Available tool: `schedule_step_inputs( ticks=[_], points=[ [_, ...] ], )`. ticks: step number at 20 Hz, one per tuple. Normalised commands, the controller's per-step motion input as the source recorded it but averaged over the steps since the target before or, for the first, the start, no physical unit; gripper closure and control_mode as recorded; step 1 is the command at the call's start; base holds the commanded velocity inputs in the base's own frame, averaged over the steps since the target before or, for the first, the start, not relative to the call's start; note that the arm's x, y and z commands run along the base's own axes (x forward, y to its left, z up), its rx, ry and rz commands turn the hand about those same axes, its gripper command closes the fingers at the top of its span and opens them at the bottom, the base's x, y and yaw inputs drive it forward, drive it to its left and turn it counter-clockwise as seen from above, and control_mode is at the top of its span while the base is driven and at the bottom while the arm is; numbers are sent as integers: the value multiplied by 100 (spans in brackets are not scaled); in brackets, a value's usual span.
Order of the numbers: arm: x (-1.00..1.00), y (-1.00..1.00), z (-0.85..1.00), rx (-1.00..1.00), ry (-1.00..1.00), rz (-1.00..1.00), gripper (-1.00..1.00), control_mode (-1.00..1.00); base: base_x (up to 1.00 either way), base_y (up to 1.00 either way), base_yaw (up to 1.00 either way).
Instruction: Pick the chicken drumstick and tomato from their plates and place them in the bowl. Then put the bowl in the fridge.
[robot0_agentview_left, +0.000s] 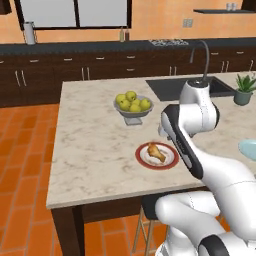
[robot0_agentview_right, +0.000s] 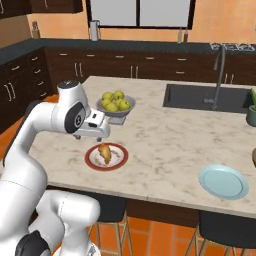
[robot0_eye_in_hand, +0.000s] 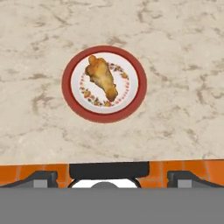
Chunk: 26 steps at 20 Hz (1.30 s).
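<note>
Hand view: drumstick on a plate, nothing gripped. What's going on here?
The white arm's gripper hangs open above the golden-brown chicken drumstick, which lies on the white, red-rimmed plate near the marble counter's front edge. Nothing is held. The plain pale blue plate sits bare further right, and the grey footed bowl of yellow-green apples stands behind the drumstick's plate. No pick has happened yet.

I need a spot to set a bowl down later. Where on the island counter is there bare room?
Bare marble lies between the red-rimmed plate and the pale blue plate, and left of the apple bowl. It is crowded around that bowl, the drumstick plate and the sink.
</note>
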Motion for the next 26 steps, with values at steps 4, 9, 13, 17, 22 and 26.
schedule_step_inputs(
  ticks=[4,9,13,17,22,26],
  points=[
    [0,0,0,0,0,0,-100,100,67,0,0],
    [9,0,0,0,0,0,-100,-100,29,0,0],
    [80,0,-7,0,1,7,-100,-100,0,0,0],
    [100,13,-49,-3,19,22,-100,-100,0,0,0],
    [82,13,-78,-8,9,18,-100,-100,0,0,0],
    [55,0,-65,-1,3,15,-100,-100,0,0,0]
  ],
)
